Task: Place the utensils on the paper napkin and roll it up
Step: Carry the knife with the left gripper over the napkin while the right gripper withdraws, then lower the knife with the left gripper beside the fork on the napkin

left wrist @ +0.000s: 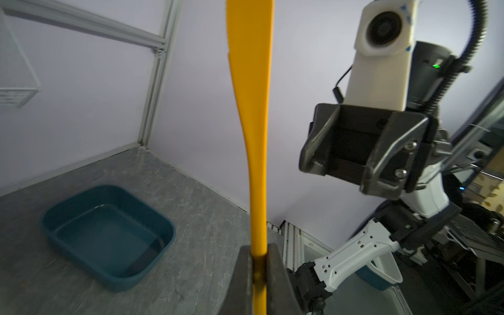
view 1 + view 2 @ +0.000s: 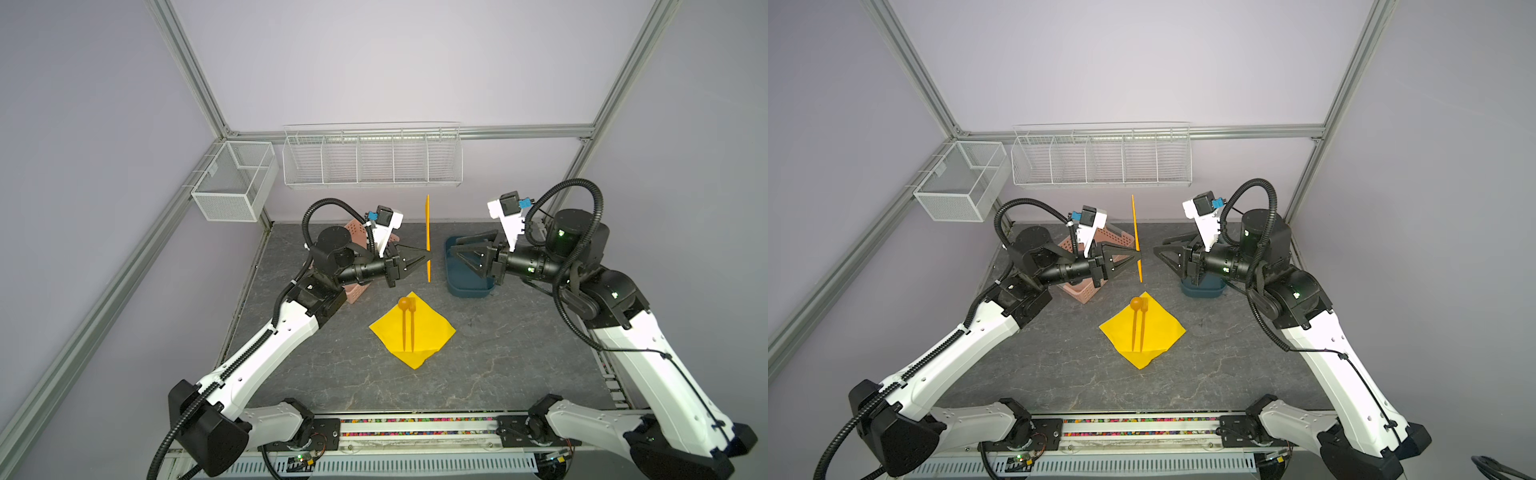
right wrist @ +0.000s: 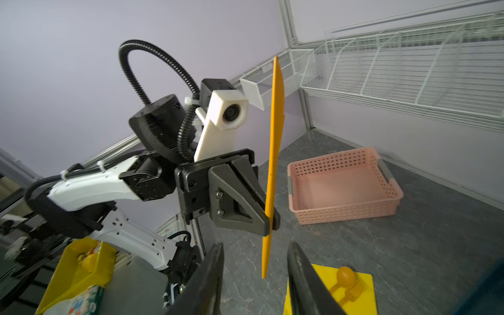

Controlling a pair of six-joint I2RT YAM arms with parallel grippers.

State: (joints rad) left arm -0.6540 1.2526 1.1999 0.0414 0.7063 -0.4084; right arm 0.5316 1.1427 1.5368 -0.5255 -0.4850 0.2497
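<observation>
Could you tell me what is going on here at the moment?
The left gripper is shut on the knife, holding it upright above the table. The right gripper faces it, jaws open, not touching. The spoon and fork lie side by side on the napkin, not yet rolled.
</observation>
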